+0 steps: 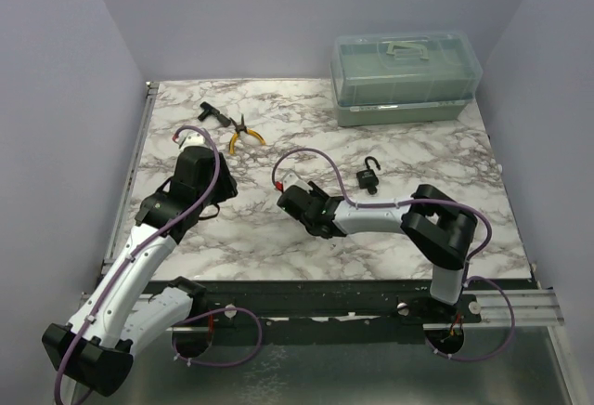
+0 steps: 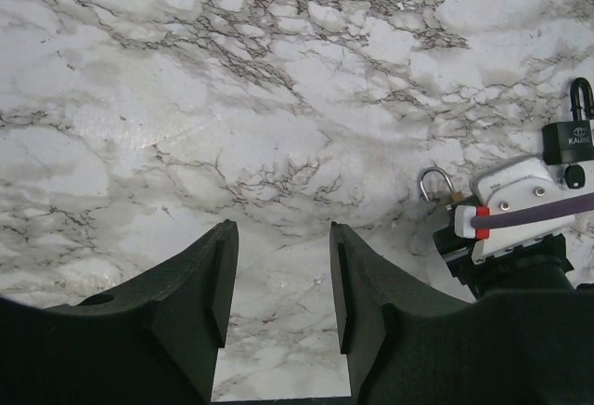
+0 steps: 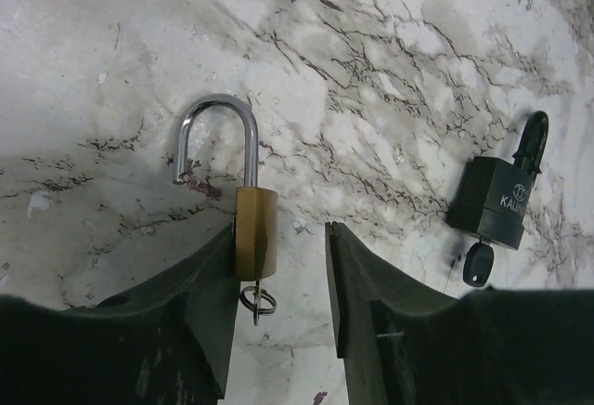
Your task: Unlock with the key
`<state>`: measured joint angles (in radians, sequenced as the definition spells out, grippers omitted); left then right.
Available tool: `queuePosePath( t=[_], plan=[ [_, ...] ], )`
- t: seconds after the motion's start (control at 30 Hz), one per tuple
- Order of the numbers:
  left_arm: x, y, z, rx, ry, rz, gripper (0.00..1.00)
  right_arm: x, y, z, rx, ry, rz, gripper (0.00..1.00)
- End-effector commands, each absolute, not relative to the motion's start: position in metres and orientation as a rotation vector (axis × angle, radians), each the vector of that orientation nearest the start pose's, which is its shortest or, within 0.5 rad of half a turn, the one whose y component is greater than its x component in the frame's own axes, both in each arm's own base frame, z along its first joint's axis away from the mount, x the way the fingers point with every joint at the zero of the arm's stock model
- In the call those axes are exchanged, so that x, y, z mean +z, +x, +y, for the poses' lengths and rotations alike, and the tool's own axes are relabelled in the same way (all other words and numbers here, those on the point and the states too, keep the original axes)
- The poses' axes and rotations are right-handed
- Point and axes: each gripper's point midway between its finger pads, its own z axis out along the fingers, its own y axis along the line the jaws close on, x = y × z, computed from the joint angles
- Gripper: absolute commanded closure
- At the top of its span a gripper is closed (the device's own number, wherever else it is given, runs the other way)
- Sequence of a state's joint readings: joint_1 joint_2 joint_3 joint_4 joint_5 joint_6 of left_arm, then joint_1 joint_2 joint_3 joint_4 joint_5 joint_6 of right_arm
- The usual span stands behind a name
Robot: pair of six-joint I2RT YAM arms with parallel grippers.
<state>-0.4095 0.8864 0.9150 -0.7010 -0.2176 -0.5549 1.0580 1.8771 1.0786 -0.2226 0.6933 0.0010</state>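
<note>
A small brass padlock [image 3: 255, 233] lies on the marble, its steel shackle [image 3: 218, 131] swung open with one end free. A thin silver key with a small ring [image 3: 257, 301] sticks out of the padlock's bottom. My right gripper [image 3: 280, 238] is open around the padlock body, which leans against the left finger [image 3: 209, 284]; the right finger stands apart from it. In the top view this gripper [image 1: 299, 202] is at table centre. The shackle also shows in the left wrist view [image 2: 433, 182]. My left gripper [image 2: 278, 233] is open and empty over bare marble, left of the padlock [image 1: 212, 177].
A black padlock [image 3: 492, 202] with a black-headed key [image 3: 477, 264] lies right of the brass one [image 1: 369, 178]. Yellow-handled pliers [image 1: 244, 134] and small black bits [image 1: 210, 112] lie at the back left. A clear toolbox [image 1: 405, 78] stands at the back right.
</note>
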Motion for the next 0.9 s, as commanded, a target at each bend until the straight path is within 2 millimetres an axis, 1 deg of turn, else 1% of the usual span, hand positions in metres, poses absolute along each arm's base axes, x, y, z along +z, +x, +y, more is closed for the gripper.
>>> queuePosePath(
  t=[0.0,0.07,0.13,0.23,0.27,0.37,0.4,0.43,0.53,0.63,0.77,0.83,0.87],
  plan=[
    [0.202,0.258,-0.084,-0.242,-0.280,2.200,0.50,0.028,0.275,0.278,-0.333,-0.986,2.182,0.53],
    [0.201,0.258,-0.084,-0.241,-0.280,2.199,0.50,0.033,0.269,0.285,-0.259,-0.990,2.200,0.51],
    [0.201,0.258,-0.084,-0.240,-0.279,2.201,0.50,0.041,0.259,0.295,-0.137,-0.997,2.220,0.49],
    [0.200,0.259,-0.084,-0.245,-0.280,2.202,0.51,0.070,0.244,0.320,0.117,-0.982,2.204,0.42],
    [0.201,0.259,-0.084,-0.249,-0.280,2.200,0.50,0.081,0.240,0.329,0.197,-0.974,2.191,0.39],
    [0.200,0.260,-0.084,-0.252,-0.282,2.202,0.51,0.108,0.235,0.348,0.379,-0.916,2.148,0.30],
    [0.200,0.260,-0.083,-0.252,-0.284,2.202,0.51,0.114,0.235,0.352,0.422,-0.886,2.144,0.29],
    [0.200,0.260,-0.083,-0.253,-0.285,2.203,0.51,0.118,0.238,0.354,0.450,-0.847,2.149,0.30],
    [0.200,0.260,-0.083,-0.255,-0.286,2.201,0.51,0.123,0.244,0.358,0.538,-0.778,2.174,0.37],
    [0.200,0.259,-0.083,-0.258,-0.285,2.200,0.51,0.117,0.249,0.356,0.561,-0.734,2.212,0.41],
    [0.200,0.259,-0.085,-0.274,-0.277,2.201,0.51,0.111,0.261,0.344,0.625,-0.623,2.273,0.41],
    [0.203,0.258,-0.089,-0.304,-0.262,2.191,0.50,0.112,0.266,0.334,0.647,-0.567,2.279,0.39],
    [0.206,0.257,-0.090,-0.319,-0.257,2.180,0.48,0.113,0.268,0.330,0.674,-0.547,2.282,0.38]
  ],
)
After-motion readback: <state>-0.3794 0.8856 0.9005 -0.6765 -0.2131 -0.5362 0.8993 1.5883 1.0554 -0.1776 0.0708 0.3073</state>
